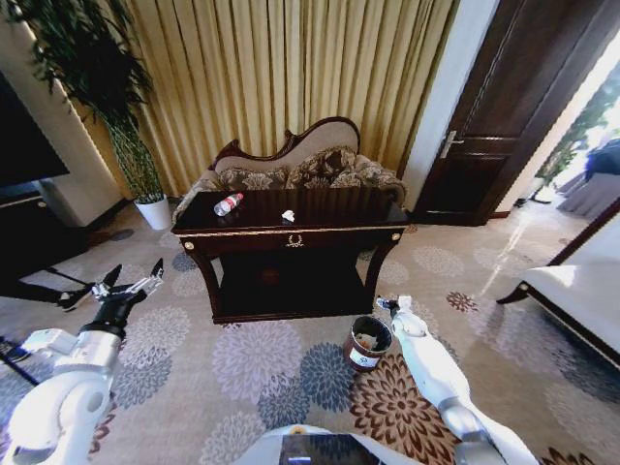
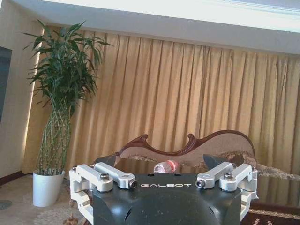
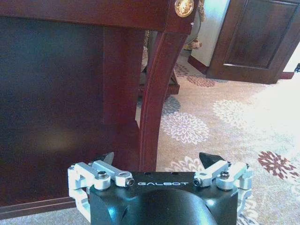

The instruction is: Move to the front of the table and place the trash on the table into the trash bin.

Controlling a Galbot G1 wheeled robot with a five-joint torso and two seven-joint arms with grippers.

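Observation:
The dark-brown table (image 1: 334,206) with gold trim stands ahead of me on the carpet. A clear bottle with a red label (image 1: 228,203) lies on its left part, and a white paper scrap (image 1: 288,215) lies near the middle of its top. The reddish-brown trash bin (image 1: 367,344) stands on the floor by the table's front right leg. My left gripper (image 1: 131,284) is held up, open and empty, left of the table; its wrist view looks over the top at the bottle (image 2: 166,166). My right gripper (image 1: 387,304) is low beside the bin, open, facing the table leg (image 3: 152,93).
A carved sofa (image 1: 300,165) stands behind the table against gold curtains. A white plant pot (image 1: 155,213) sits at the back left, a dark door (image 1: 494,116) at the back right, and a white bench (image 1: 581,291) on the right. Open carpet lies before the table.

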